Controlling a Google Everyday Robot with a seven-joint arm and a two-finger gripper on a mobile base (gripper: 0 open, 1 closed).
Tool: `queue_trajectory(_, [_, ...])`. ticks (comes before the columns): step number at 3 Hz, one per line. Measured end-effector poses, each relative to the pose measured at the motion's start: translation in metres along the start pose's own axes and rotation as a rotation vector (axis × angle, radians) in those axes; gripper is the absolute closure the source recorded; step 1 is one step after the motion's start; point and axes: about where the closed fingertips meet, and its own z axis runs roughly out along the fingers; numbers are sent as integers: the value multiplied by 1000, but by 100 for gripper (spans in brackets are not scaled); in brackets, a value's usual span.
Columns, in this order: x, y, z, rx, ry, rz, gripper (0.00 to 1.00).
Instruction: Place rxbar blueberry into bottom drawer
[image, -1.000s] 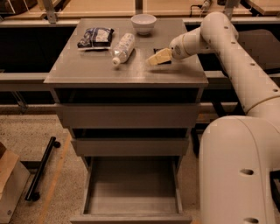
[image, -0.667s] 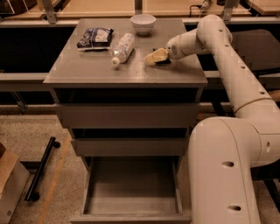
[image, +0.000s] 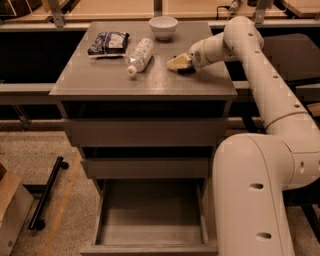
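Observation:
My gripper is down on the cabinet top, right of centre, at the end of the white arm reaching in from the right. A small dark flat thing, seemingly the rxbar blueberry, shows as a sliver under the gripper; most of it is hidden. The bottom drawer is pulled out below the cabinet. Its shallow grey tray holds nothing. The two drawers above it are closed.
On the cabinet top are a crinkly dark-and-white bag at the back left, a plastic bottle lying on its side, and a white bowl at the back. A black bar lies on the floor left.
The gripper has shifted slightly left and back along the cabinet top, and the arm's elbow has swung with it. The other objects and the drawer have not moved.

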Motion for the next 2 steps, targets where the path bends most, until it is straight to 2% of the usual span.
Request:
queue_trajectory(1, [-1,0,-1,0,0,0,92])
queue_trajectory(2, [-1,0,-1,0,0,0,100])
